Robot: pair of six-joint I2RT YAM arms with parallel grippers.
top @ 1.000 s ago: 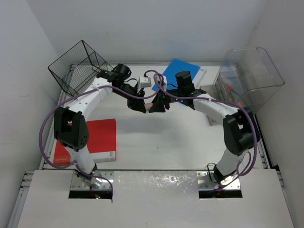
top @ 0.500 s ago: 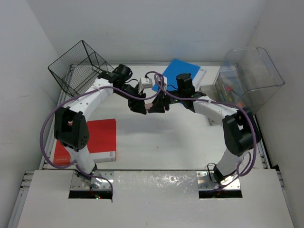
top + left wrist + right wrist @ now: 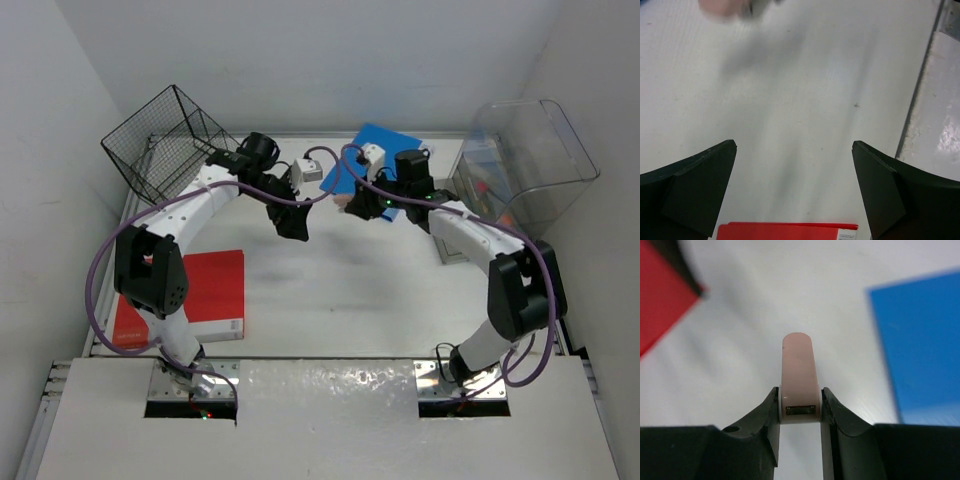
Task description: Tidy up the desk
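Overhead, desk: the white tabletop fills the middle of the view, beneath both arms.
Overhead, left gripper: it hangs over the far middle of the desk; its fingers are too dark here to tell their spread.
Overhead, right gripper: it is near the left gripper and to its right, not touching it, with a pink speck at its tip.
Overhead, red book: it lies flat on the near left of the desk, partly under the left arm.
Overhead, blue folder: it lies flat at the far edge, behind the right wrist.
Overhead, wire basket: it sits at the far left corner.
Overhead, clear bin: it stands at the right edge.
Left wrist, left gripper: the fingers are spread wide with nothing between them.
Left wrist, desk: bare white surface lies below, with a grey rail on the right.
Left wrist, red book: a strip of it shows at the bottom edge.
Left wrist, smear: a pinkish patch at the top left is too blurred to name.
Right wrist, right gripper: it is clamped on a pink stick.
Right wrist, pink stick: its rounded end points away, and a dark slot shows at the gripped end.
Right wrist, desk: it shows white and blurred behind the stick.
Right wrist, red book: it is at the top left.
Right wrist, blue folder: it is on the right.
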